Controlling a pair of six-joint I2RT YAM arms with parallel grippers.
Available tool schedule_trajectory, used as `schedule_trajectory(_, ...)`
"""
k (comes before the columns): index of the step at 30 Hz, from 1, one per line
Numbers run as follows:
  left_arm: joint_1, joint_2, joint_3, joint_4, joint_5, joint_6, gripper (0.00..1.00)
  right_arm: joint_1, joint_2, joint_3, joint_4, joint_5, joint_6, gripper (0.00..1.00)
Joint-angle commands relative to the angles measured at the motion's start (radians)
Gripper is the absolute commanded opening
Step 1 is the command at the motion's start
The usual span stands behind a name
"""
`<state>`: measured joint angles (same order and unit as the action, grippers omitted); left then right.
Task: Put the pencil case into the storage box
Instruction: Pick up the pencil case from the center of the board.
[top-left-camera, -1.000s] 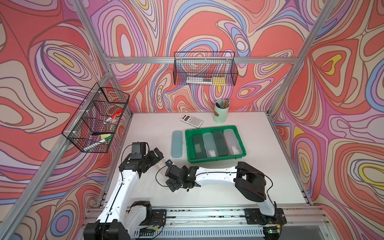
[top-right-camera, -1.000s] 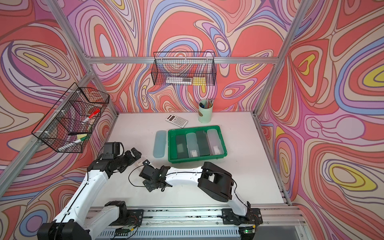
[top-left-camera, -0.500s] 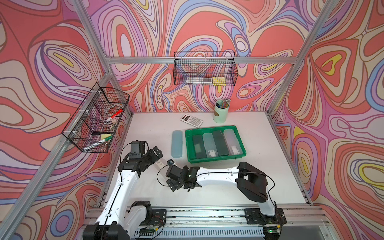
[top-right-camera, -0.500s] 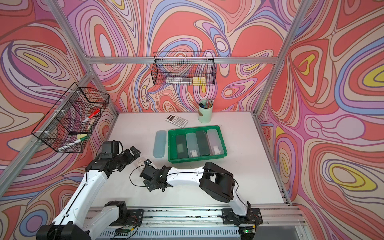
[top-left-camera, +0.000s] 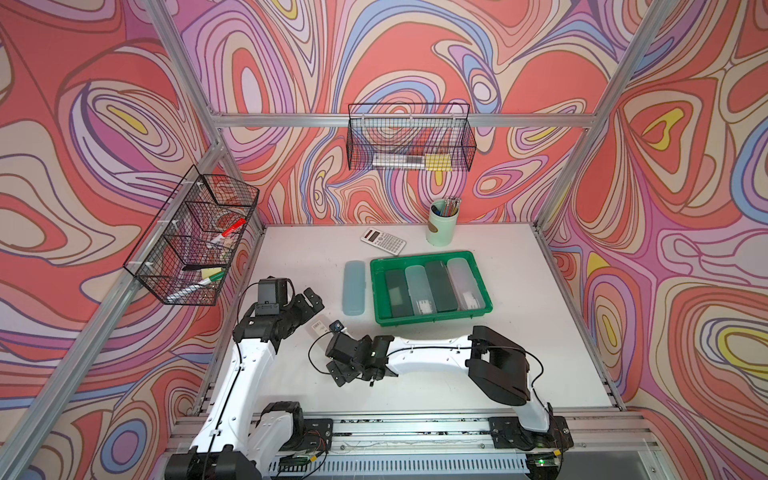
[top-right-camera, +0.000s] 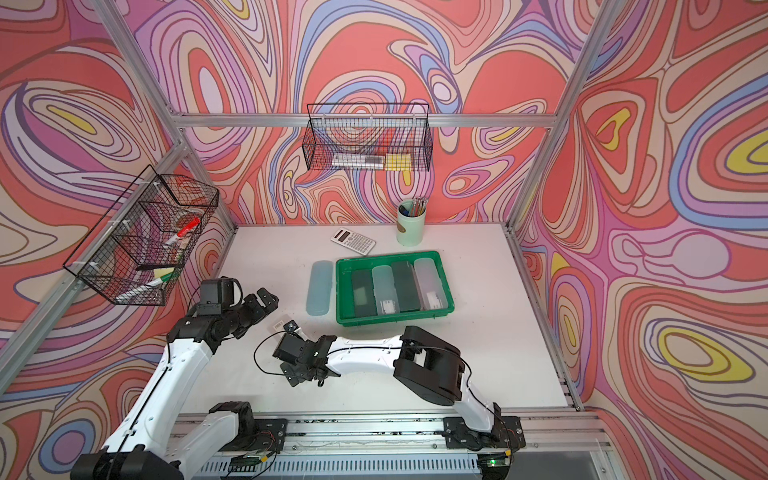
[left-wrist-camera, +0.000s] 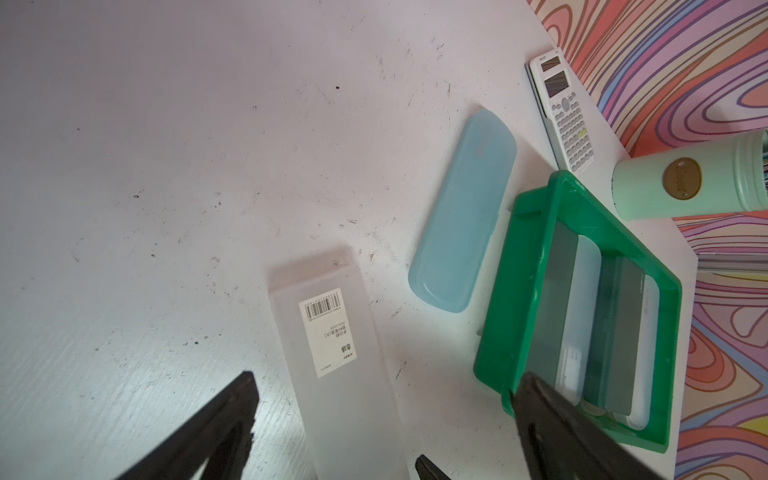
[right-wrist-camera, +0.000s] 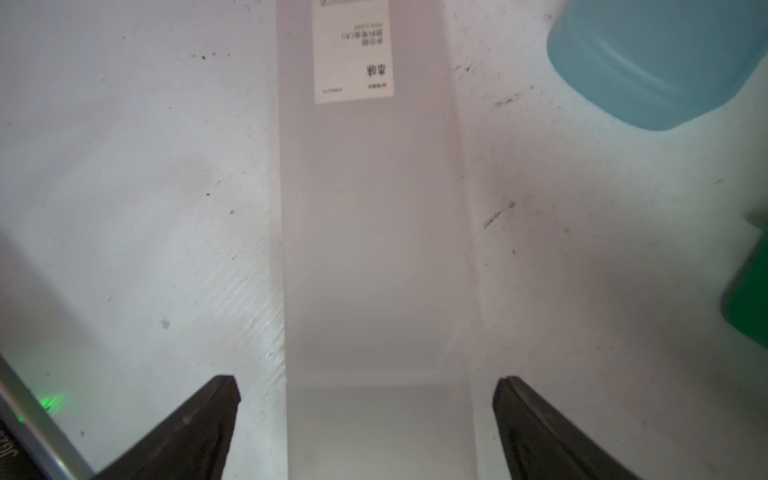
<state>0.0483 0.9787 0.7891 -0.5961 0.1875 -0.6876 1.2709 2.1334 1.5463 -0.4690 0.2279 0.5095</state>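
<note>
Pencil case (right-wrist-camera: 374, 249) lies between spread right jaws, apparently untouched.

Both top views show you the whole surface (top-left-camera: 548, 324) from high at the near edge. Your wrist views sit close above it, sharing the frosted pencil case (right-wrist-camera: 374, 228).

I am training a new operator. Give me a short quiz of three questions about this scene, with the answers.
1. How many pencil cases lie in the green storage box?
2. True or false: the blue pencil case lies inside the storage box.
3. The jaws of the right gripper are: A) shut on the calculator; B) open over the frosted pencil case; C) shut on the blue pencil case.
Key: 1. four; 2. false, it lies beside the box; 3. B.
</note>
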Motion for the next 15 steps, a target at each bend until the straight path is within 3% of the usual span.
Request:
schedule_trajectory(1,0.010,-0.002,0.017,-0.021,0.001,0.008,0.99,0.008,0.042,0.027,-0.044,0.027,-0.007,0.98)
schedule_trajectory(7,0.013,-0.003,0.013,-0.018,0.001,0.006,0.99,0.008,0.077,0.022,-0.051,0.039,0.009,0.98)
schedule_trajectory(15,0.013,-0.017,0.052,-0.069,-0.052,0.037,0.99,0.010,0.039,-0.046,0.001,0.076,0.020,0.84)
